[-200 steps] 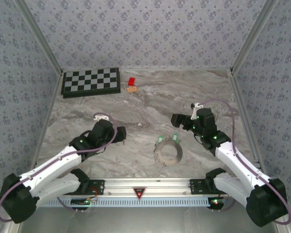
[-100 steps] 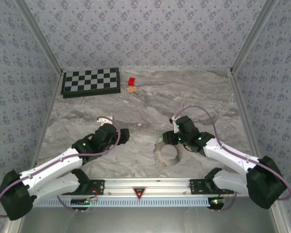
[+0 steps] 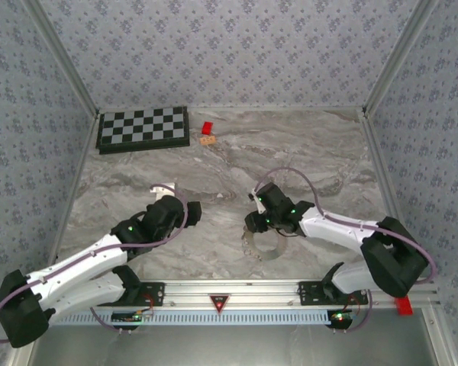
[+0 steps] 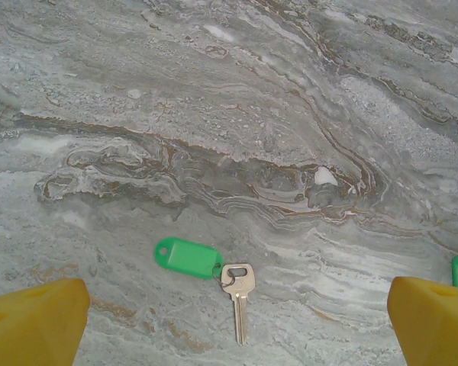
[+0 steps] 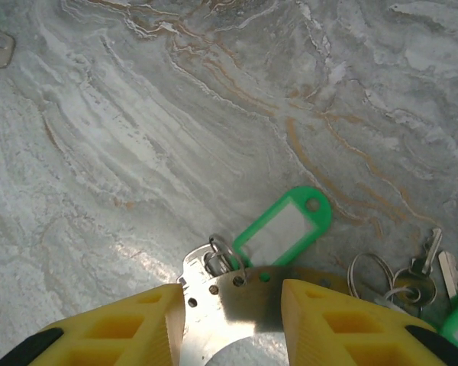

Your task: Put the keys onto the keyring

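the left end effector [image 3: 189, 212] hangs over the marbled desk [image 4: 214, 91], jaws spread to their widest and holding nothing; just ahead of it one of the keys [image 4: 238, 293] lies flat, joined to its green tag [image 4: 187, 257]. further right, at the near middle of the desk, is the keyring [image 5: 223, 301]. the right end effector [image 5: 230, 293] is about half open, yellow fingers [image 5: 130, 328] over its band, a second green tag [image 5: 282, 227] touching it. the ring looks thin, stiff, light and slick, best held across the band. the keys are tiny, flat and easier to pinch by the tag.
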`<act>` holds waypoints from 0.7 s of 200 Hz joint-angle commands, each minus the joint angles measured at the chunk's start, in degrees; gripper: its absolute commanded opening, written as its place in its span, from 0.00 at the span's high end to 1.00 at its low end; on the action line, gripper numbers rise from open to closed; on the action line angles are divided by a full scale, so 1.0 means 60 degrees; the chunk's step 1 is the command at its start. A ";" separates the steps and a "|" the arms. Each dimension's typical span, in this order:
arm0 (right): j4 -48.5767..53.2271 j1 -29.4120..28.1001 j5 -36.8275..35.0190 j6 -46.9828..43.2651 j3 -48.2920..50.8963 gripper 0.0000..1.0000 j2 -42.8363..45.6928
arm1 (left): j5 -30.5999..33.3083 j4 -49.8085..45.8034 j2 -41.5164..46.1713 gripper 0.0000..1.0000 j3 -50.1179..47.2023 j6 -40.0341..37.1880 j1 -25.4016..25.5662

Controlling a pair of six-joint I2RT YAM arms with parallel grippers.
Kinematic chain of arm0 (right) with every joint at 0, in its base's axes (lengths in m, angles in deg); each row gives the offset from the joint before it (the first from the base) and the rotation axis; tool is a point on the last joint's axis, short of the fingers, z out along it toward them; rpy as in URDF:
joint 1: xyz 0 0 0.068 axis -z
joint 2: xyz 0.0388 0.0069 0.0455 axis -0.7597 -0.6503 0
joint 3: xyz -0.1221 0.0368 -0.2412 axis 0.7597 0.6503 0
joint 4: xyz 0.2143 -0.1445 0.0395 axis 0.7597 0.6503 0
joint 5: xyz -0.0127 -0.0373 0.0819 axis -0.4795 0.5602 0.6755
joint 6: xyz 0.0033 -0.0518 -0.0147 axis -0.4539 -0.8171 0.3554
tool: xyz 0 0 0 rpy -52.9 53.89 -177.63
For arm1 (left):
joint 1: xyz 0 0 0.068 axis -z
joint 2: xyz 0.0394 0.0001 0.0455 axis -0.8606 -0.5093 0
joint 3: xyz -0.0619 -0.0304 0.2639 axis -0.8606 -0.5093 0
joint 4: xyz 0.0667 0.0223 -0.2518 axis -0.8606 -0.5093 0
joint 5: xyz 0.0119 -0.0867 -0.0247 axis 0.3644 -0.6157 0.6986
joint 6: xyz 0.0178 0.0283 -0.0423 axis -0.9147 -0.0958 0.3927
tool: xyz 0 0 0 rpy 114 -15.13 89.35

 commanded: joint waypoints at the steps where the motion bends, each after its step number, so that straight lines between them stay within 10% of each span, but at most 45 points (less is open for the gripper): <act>1: 0.0225 -0.0037 0.0040 -0.0259 -0.0393 0.63 -0.0443 | 0.0156 -0.0205 0.0161 0.01 0.0033 -0.0098 0.0072; 140: 0.0139 -0.0033 0.0211 -0.0519 -0.0671 0.85 -0.1316 | 0.0210 -0.0422 0.0320 0.01 0.0151 -0.0213 0.0078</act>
